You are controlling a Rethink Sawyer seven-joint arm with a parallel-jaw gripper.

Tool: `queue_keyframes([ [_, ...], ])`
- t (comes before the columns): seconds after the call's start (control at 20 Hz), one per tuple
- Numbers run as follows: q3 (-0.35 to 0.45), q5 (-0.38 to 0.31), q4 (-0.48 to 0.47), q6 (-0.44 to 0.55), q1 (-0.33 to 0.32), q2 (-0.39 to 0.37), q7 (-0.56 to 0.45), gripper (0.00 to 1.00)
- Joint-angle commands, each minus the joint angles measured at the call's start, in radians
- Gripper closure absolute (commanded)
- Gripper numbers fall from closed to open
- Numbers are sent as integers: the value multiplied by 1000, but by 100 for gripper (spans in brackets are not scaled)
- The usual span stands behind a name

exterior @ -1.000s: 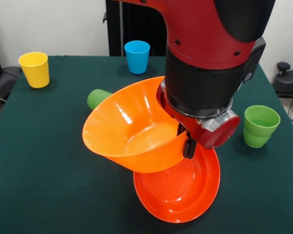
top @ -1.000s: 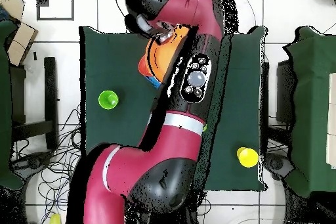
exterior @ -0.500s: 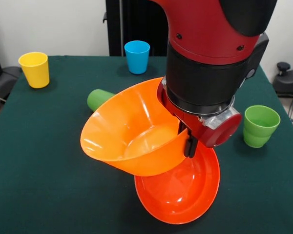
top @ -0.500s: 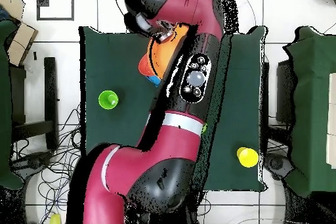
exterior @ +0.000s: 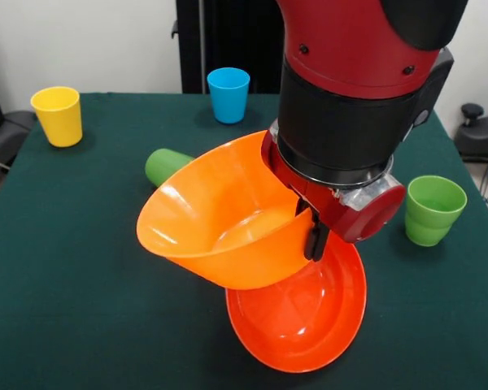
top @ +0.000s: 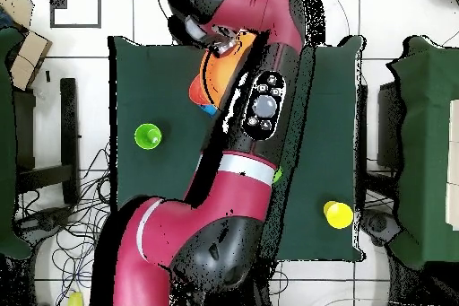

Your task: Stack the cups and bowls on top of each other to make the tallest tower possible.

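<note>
My gripper (exterior: 312, 236) is shut on the right rim of the big yellow-orange bowl (exterior: 220, 215), one dark finger showing outside the wall. That bowl hangs tilted, its mouth turned up and to the left, over the orange-red bowl (exterior: 301, 313), which sits on the table near the front edge. Whether the two bowls touch is hidden. A yellow cup (exterior: 57, 115) stands far left, a light blue cup (exterior: 228, 94) at the back, and a green cup (exterior: 433, 210) at the right. Another green cup (exterior: 164, 165) lies on its side behind the held bowl. In the overhead view the arm covers most of the orange bowl (top: 218, 74).
The table wears a dark green cloth (exterior: 73, 276). In the overhead view a green cup (top: 148, 135) and a yellow cup (top: 338, 214) stand apart from the arm. Chairs and cables lie around the table's sides.
The arm and the held yellow-orange bowl have shifted only slightly, the wrist edging up and right. The cups and the orange-red bowl have stayed put.
</note>
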Motion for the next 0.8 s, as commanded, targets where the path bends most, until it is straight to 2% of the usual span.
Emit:
queue_keyframes([
  [0.05,-20,-3,-25,55,20,-46,159,100],
  [0.5,-72,66,-87,97,5,-19,187,100],
  [0.8,-132,155,-133,78,-10,34,223,100],
])
